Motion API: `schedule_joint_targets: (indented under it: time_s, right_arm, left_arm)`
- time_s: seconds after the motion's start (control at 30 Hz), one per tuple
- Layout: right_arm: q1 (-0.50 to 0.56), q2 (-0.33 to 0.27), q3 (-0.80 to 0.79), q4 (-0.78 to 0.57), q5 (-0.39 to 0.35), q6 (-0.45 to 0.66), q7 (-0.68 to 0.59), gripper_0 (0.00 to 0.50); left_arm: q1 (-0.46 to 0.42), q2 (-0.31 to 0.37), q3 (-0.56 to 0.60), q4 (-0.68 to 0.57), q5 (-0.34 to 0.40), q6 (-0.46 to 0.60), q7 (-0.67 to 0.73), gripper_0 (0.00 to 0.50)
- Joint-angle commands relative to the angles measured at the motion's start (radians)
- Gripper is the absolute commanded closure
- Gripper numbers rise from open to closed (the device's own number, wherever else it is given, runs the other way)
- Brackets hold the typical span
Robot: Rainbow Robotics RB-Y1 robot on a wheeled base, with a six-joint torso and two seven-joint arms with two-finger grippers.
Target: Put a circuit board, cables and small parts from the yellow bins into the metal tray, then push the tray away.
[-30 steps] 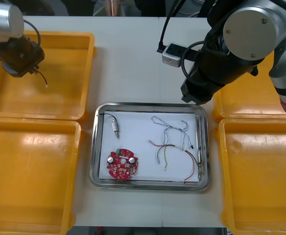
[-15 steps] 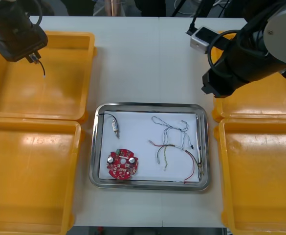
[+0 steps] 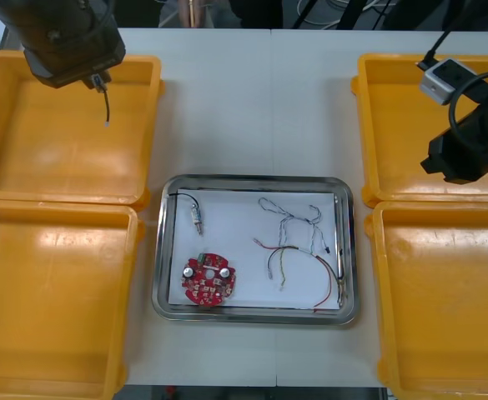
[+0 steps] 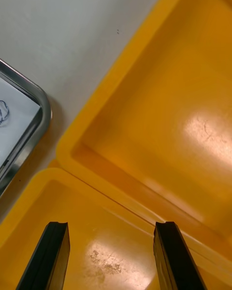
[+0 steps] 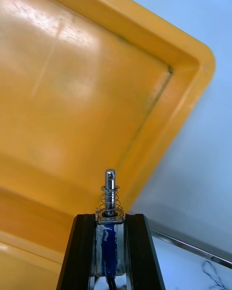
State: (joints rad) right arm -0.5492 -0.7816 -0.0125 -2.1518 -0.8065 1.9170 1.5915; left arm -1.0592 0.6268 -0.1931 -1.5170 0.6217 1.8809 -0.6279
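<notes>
a: what's the left gripper [image 5: 110,220] up to?
b: it hangs over the far left yellow bin [image 3: 68,158], fingers clenched on a small metal part [image 5: 110,193] with a spring round its pin. a thin black cable [image 3: 106,107] dangles under it.
a: and the right gripper [image 4: 111,229]?
b: released, nothing between its fingers, above where the far right yellow bin [image 3: 402,125] meets the near one.
a: the metal tray [image 3: 252,177]?
b: mid-table between the bins. red circuit board [image 3: 207,279] near left, second small metal part [image 3: 197,218] far left, blue and white cable [image 3: 292,218] and red and yellow cable [image 3: 298,267] on the right.
</notes>
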Motion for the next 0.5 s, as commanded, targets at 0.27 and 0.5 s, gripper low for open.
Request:
schedule_joint_targets:
  time_s: [0.27, 0.5]
  right_arm:
    - [0.196, -0.041, -0.276, -0.031, -0.033, 0.003, -0.028, 0.000]
    - [0.311, -0.041, -0.356, -0.031, -0.011, 0.003, -0.044, 0.000]
  left_arm:
    - [0.042, -0.111, -0.115, -0.239, 0.041, 0.034, 0.214, 0.500]
    - [0.044, -0.165, -0.229, -0.255, 0.059, 0.001, 0.249, 0.500]
